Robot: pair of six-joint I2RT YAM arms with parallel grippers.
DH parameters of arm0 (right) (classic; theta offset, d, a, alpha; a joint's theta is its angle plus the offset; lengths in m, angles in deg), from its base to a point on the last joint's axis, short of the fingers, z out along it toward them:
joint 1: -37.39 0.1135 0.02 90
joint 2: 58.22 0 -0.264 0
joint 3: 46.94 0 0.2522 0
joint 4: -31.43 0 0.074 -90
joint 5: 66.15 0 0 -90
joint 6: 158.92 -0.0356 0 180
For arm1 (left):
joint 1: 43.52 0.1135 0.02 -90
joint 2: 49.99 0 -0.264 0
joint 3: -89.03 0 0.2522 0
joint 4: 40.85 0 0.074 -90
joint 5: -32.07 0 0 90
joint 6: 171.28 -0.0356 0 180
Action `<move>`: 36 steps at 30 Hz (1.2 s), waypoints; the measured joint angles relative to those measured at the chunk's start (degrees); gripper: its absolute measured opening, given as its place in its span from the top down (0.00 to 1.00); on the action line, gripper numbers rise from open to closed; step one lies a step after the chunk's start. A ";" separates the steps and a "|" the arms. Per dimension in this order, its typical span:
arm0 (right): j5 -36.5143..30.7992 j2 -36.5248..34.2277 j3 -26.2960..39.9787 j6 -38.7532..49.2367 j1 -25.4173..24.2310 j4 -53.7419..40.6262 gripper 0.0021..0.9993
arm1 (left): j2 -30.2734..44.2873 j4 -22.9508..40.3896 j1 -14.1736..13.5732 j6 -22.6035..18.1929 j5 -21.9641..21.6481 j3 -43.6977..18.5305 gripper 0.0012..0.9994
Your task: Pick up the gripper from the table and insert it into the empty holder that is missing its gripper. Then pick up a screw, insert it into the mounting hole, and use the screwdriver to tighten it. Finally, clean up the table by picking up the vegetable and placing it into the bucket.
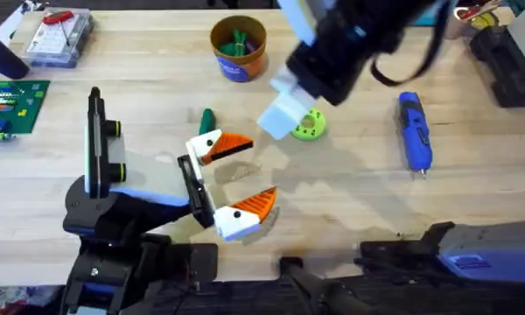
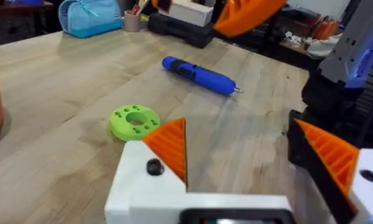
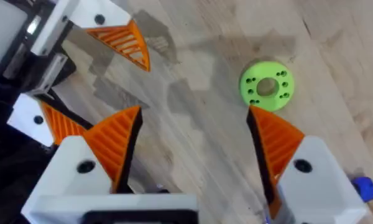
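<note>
My left gripper [image 1: 258,171] stands open low over the table [image 1: 350,184]. Both white fingers with orange ribbed tips sit on its black holder bar [image 1: 193,185]; I cannot tell which one is the task's gripper. Each finger has a dark spot at its mounting hole [image 2: 153,167]. No loose screw is in view. My right gripper [image 3: 193,115] hangs open, high above a lime-green disc [image 3: 267,86]. The blue screwdriver [image 1: 414,131] lies to the right. The dark green vegetable [image 1: 207,118] lies beside the left gripper's far finger. The bucket [image 1: 238,48] stands behind, with green pieces inside.
A clear parts box [image 1: 59,37] and a green board [image 1: 13,103] sit at the far left. Dark cases [image 1: 507,61] stand at the far right. In the left wrist view the right arm's orange fingertip [image 2: 248,12] shows at the top edge.
</note>
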 joint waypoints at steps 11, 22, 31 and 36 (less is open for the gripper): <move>7.20 13.66 -10.54 1.16 -1.10 1.61 0.00 | 0.00 -0.09 0.00 -0.01 -0.06 0.00 0.01; 8.79 13.81 -11.29 1.36 -1.10 1.67 0.00 | 0.00 0.11 0.00 0.00 -0.15 0.00 0.01; 8.80 13.82 -11.29 1.36 -1.10 1.68 0.00 | 0.01 0.13 0.00 -0.88 -0.13 0.00 1.00; 8.80 13.82 -11.29 1.36 -1.16 1.67 0.00 | 0.00 0.13 0.00 -2.17 -0.05 0.00 1.00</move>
